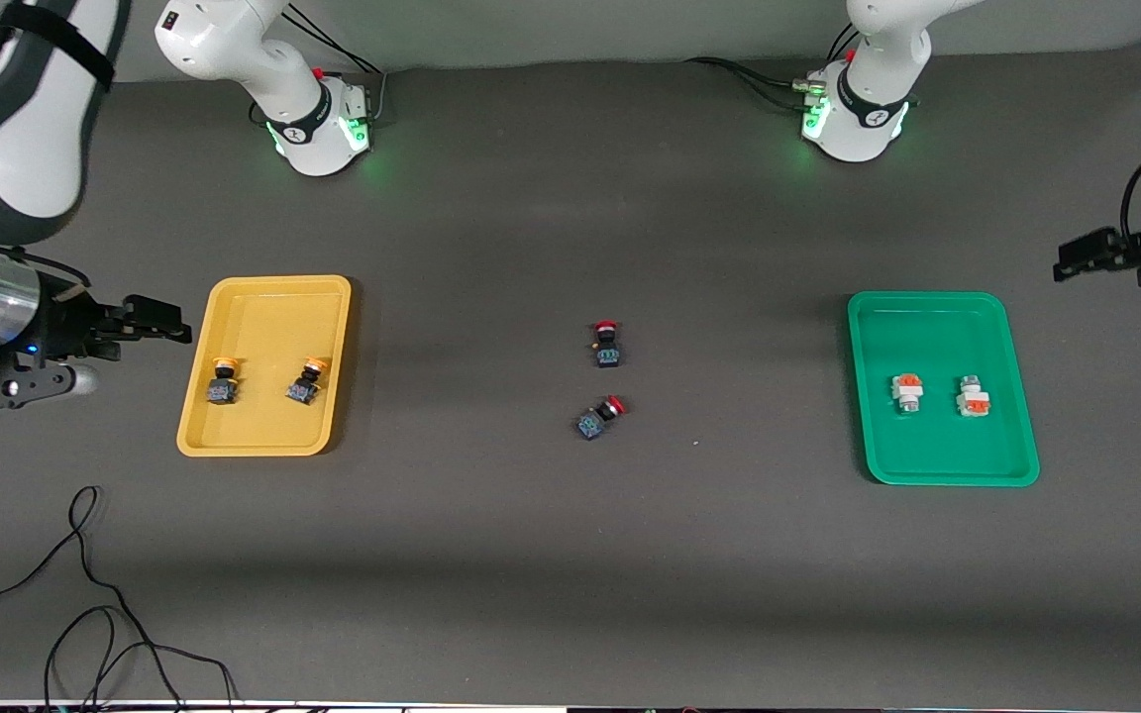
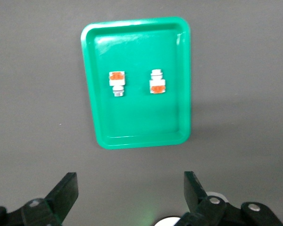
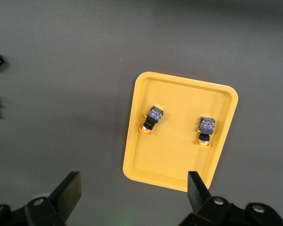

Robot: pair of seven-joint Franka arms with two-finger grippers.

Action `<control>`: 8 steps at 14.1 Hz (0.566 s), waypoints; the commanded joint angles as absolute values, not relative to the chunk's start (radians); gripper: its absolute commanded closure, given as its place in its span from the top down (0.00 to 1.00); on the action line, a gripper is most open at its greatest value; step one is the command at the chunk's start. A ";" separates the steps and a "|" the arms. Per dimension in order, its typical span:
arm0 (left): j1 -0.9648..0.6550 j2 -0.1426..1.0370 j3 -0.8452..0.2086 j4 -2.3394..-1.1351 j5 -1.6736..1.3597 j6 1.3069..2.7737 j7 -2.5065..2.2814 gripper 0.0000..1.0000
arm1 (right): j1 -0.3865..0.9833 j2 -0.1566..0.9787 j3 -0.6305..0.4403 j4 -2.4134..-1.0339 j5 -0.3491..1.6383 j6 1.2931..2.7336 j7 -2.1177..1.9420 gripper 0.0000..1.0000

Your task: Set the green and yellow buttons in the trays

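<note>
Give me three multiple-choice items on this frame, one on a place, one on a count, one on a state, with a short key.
1. Where do the two red-capped switches lie?
A. In the yellow tray
B. On the bare table between the two trays
C. In the green tray

2. How many yellow-capped buttons are in the yellow tray?
A. One
B. Two
C. Four

3. What state is the left claw in?
A. Open and empty
B. Shut on a green-capped button
C. Shut on a red-capped switch

Key:
1 B: both lie on the dark table, midway between the trays.
2 B: two yellow-capped buttons lie side by side in it.
3 A: its fingers stand wide apart with nothing between; both green-capped buttons lie in the green tray. The right claw is likewise open, beside the yellow tray.
</note>
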State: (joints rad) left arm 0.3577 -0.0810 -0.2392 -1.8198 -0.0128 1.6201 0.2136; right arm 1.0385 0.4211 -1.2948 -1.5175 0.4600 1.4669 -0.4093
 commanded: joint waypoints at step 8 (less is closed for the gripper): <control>-0.058 -0.015 -0.002 -1.582 -0.023 1.437 0.046 1.00 | 0.583 0.069 -0.584 -1.558 0.189 1.453 -0.049 1.00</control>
State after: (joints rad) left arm -0.0286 -0.0510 -0.0228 -1.6441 -0.0193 1.4744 0.0777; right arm 0.6557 0.1429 -0.7043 -1.5071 0.2373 1.4492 -0.1170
